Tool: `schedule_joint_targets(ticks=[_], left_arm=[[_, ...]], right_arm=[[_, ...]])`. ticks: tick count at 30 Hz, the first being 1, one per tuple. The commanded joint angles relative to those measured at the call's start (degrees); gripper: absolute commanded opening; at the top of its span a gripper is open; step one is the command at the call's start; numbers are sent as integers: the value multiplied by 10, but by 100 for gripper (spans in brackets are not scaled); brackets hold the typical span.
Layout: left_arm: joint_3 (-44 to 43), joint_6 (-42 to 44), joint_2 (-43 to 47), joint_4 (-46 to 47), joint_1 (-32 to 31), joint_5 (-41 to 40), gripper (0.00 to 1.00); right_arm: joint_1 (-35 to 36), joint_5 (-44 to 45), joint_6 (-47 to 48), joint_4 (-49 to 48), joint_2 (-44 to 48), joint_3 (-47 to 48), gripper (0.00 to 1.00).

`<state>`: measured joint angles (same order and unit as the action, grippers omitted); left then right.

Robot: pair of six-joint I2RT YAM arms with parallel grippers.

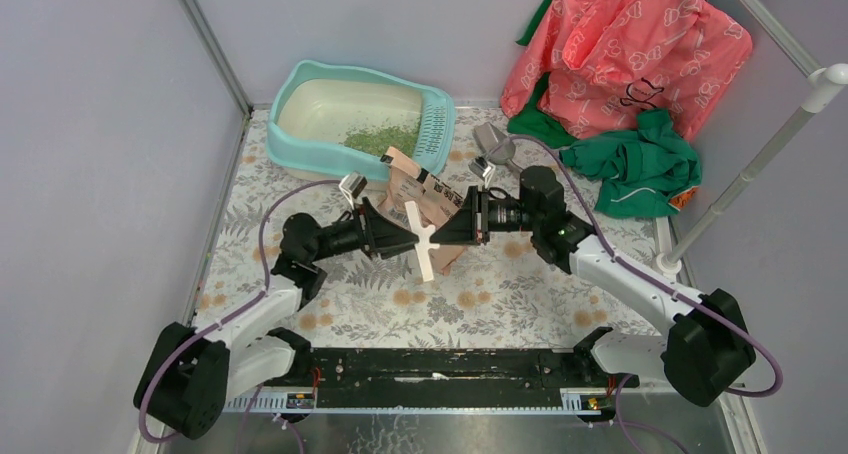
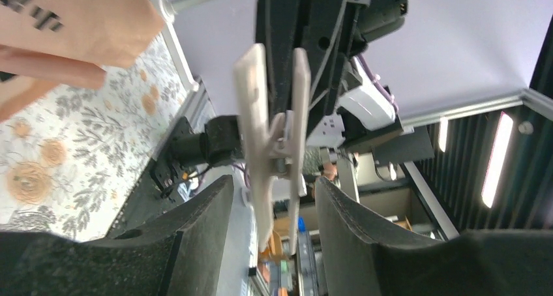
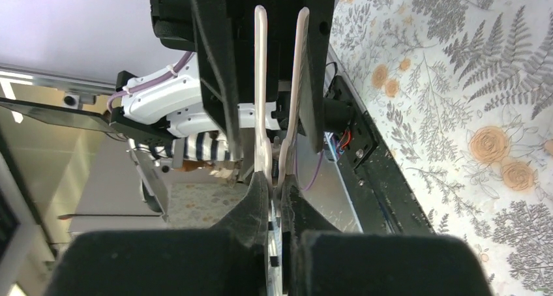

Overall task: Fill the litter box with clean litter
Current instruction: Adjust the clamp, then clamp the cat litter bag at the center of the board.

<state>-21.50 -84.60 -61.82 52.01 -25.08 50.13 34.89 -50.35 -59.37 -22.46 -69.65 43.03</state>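
R gripper (image 3: 277, 190) clenched on white clip (image 1: 423, 240), L gripper (image 2: 274, 211) jaws spread either side of it, clip's long axis crosswise btwn them; litter box (image 1: 310, 161) w/ clean litter (image 1: 385, 137) lies beyond both, past paper bag (image 1: 430, 196), nearer L gripper.

The path to the litter box (image 1: 310, 160) is not barred by the paper bag (image 1: 430, 196) or white clip (image 1: 424, 244); bare desk (image 1: 500, 294) is left nearer.
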Motion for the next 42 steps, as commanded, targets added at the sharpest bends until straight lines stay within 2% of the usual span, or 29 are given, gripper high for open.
schedule_joint_targets(ticks=[1,5,7,12,16,20,27,35,42], left_arm=[[-8,72,63,-130,47,-11,56],[-59,185,109,-332,71,-41,57],[-75,216,117,-382,72,-56,57],[-67,222,118,-393,73,-57,57],[-68,232,110,-407,74,-53,57],[-88,285,104,-480,74,-66,57],[-113,374,90,-607,73,-117,58],[-107,378,72,-590,73,-110,58],[-102,377,62,-579,74,-109,58]], right_arm=[[4,28,144,167,8,117,0],[-1,99,303,376,-18,266,0],[-2,145,379,450,-41,336,0],[-1,287,513,587,-127,492,0],[-2,349,600,646,-195,571,0],[-1,396,676,698,-265,647,0],[-1,407,742,782,-390,817,0],[-1,356,764,799,-448,876,0],[-1,318,741,779,-463,878,0]])
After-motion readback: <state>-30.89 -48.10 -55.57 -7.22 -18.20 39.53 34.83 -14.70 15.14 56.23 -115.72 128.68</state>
